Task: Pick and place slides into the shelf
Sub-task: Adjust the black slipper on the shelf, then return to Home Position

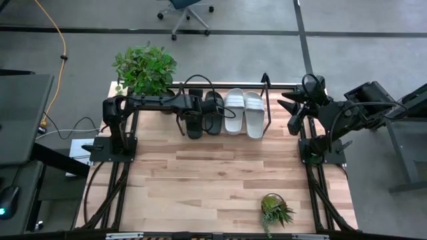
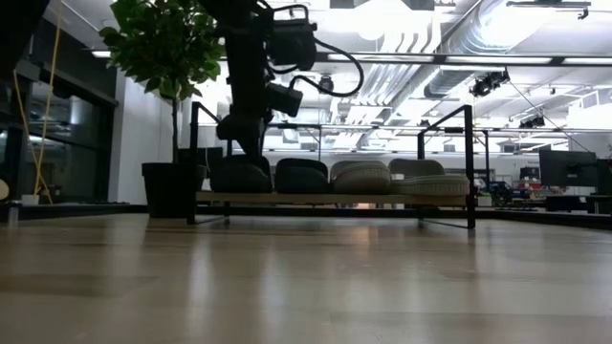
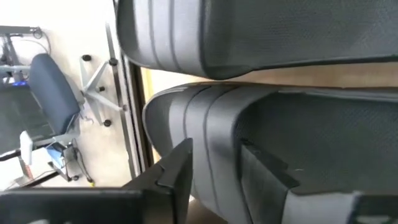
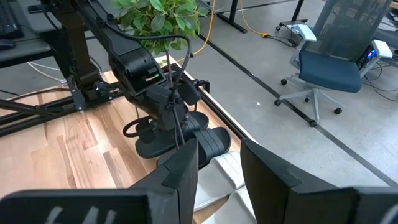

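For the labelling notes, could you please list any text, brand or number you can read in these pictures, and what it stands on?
None can be read in any view.
Slides: no brand or number shows.
Shelf: bare tubing, no label.
Left gripper and right gripper: no legible marking.

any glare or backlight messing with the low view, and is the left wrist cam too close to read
Low view: bright ceiling lights backlight the shelf, so the slides and left gripper read as dark silhouettes, with sheen on the table. Left wrist view: a black slide fills the frame, cropped and soft. High view: evenly lit.
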